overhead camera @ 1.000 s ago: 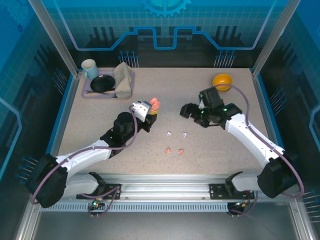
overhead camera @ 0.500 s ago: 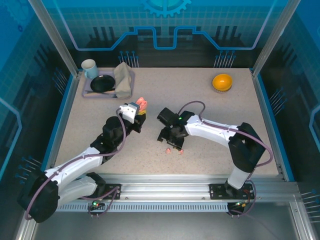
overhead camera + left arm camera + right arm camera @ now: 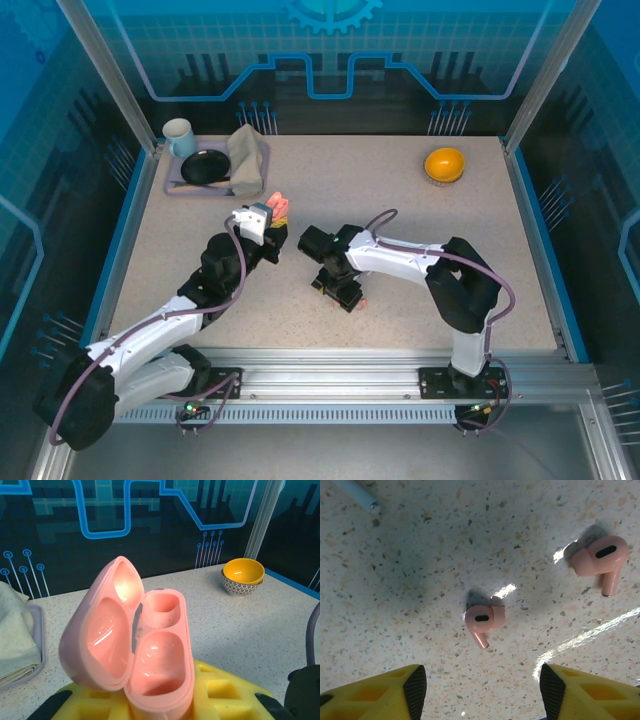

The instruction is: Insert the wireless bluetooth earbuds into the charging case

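right wrist view: right gripper (image 3: 482, 687) has swung in and hovers over a pink earbud (image 3: 484, 618) lying right of the pink charging case (image 3: 150, 650), fingers half open, narrowing, empty. left gripper (image 3: 265, 225) clamps the opened case. pickup likely next.

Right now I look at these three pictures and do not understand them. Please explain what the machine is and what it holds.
These are two robot arms on a table. One picture looks down from above; the other two come from cameras on the wrists. The left gripper is shut on an open pink charging case, its wells empty. The right gripper hangs open over two pink earbuds lying on the table. An orange bowl and a tray stand at the back.
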